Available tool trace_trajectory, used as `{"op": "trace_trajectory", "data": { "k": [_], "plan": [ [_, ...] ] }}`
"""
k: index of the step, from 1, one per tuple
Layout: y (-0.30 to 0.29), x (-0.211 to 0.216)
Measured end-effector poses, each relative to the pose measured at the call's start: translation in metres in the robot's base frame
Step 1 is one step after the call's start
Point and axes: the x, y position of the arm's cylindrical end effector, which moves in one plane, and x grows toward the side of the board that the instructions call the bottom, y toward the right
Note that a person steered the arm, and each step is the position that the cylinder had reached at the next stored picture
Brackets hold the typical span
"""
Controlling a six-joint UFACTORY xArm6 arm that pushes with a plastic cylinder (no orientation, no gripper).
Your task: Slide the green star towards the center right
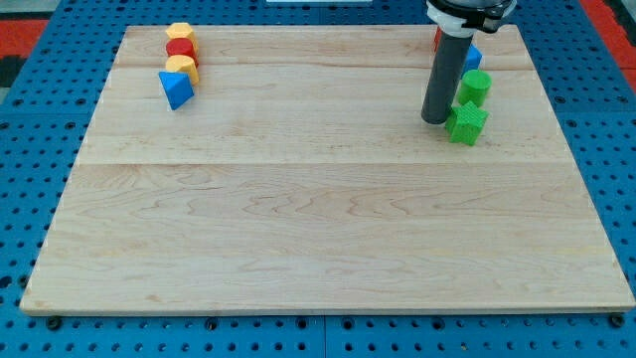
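Tip [434,120] sits on wooden board [318,229], touching or just beside green star [466,123] on star's view-left side; contact can't be confirmed. No gripper fitted, rod only, nothing held. Star lies near board's right edge, upper part. Green cylinder [475,87] just above star, blue block [473,57] above that, red block [437,38] mostly hidden behind rod. Judgement: star needs pushing toward view's bottom; tip's side position suits rightward push, so reposition above star likely req'd.

The rod [444,75] is hiding most of a red block [436,38] and partly covering a blue block [473,57], their shapes staying unclear.
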Motion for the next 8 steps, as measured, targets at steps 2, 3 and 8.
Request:
{"op": "trace_trajectory", "data": {
  "k": [2, 3, 8],
  "plan": [
    [-0.157, 0.044],
    [-0.323, 0.042],
    [-0.328, -0.103]
  ]
}}
